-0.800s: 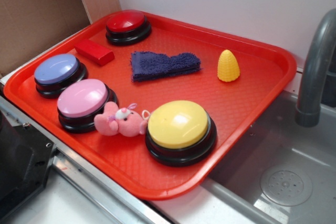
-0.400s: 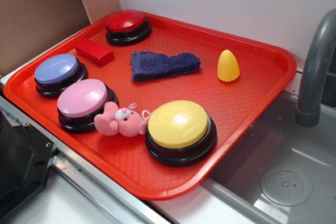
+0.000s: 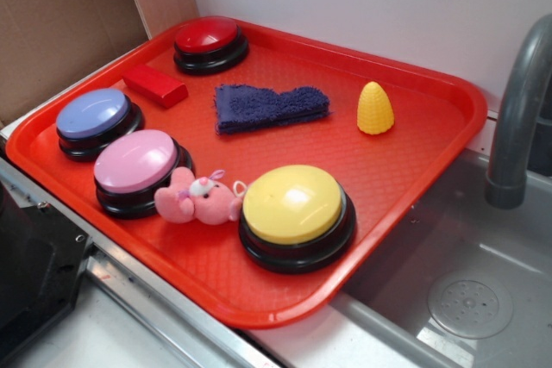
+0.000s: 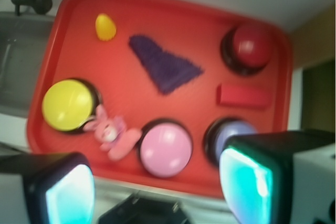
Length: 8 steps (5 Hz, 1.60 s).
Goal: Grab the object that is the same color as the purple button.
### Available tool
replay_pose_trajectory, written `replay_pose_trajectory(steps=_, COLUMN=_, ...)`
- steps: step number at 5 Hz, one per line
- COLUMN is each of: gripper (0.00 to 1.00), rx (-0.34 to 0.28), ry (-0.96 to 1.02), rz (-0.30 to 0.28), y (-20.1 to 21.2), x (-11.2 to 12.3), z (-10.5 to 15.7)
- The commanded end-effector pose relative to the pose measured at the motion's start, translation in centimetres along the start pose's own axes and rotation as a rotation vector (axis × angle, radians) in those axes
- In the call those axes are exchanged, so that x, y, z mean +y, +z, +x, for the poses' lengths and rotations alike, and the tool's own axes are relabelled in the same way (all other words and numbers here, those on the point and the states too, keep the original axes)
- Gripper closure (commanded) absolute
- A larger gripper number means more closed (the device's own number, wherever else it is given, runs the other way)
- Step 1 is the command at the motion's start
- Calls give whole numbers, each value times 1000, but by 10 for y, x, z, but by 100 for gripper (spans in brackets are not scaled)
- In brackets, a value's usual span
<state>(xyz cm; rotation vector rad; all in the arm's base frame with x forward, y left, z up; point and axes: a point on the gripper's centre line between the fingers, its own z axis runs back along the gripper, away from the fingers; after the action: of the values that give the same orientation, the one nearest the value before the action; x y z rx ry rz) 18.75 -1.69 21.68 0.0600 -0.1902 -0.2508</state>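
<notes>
Red tray [image 3: 414, 170] holds purple cloth [image 3: 269, 107], purple button [image 3: 92, 116] — gripper [image 4: 157, 182] spread wide, high above, nothing held.

The tray [image 3: 431, 140] looks like hard red plastic with a fine bumpy pattern, and its rim is a bit shiny. The purple cloth [image 3: 269, 107] is soft and fuzzy, like a towel, and not shiny at all. The purple button [image 3: 93, 114] has a smooth, shiny plastic top on a black plastic base. The pink button [image 3: 135, 161], the yellow button [image 3: 291, 204] and the red button [image 3: 207, 36] are smooth and shiny too. The red block [image 3: 155, 85] is smooth with a dull shine. The yellow corn toy [image 3: 375, 109] has little bumps. The pink bunny [image 3: 198, 197] is soft and plush. The sink [image 3: 466, 299] is dull grey plastic. The brown cardboard [image 3: 60, 23] is flat and matt.
</notes>
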Motion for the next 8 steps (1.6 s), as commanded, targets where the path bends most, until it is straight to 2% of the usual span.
replay_pose_trajectory(steps=1, gripper=0, rx=53, ry=-248, rz=12, y=-71, x=1, z=34)
replay_pose_trajectory(steps=2, gripper=0, rx=88, ry=-321, rz=3, y=-100, x=5, z=44)
replay_pose_trajectory(steps=3, gripper=0, rx=147, ry=-412, rz=15, y=-136, x=14, z=47)
replay_pose_trajectory(steps=5, gripper=0, rx=207, ry=-471, rz=29, y=-177, x=25, z=50)
replay_pose_trajectory(steps=6, gripper=0, rx=215, ry=-519, rz=-50, y=-197, x=19, z=50)
replay_pose_trajectory(steps=8, gripper=0, rx=212, ry=-484, rz=-144, y=-218, x=15, z=48)
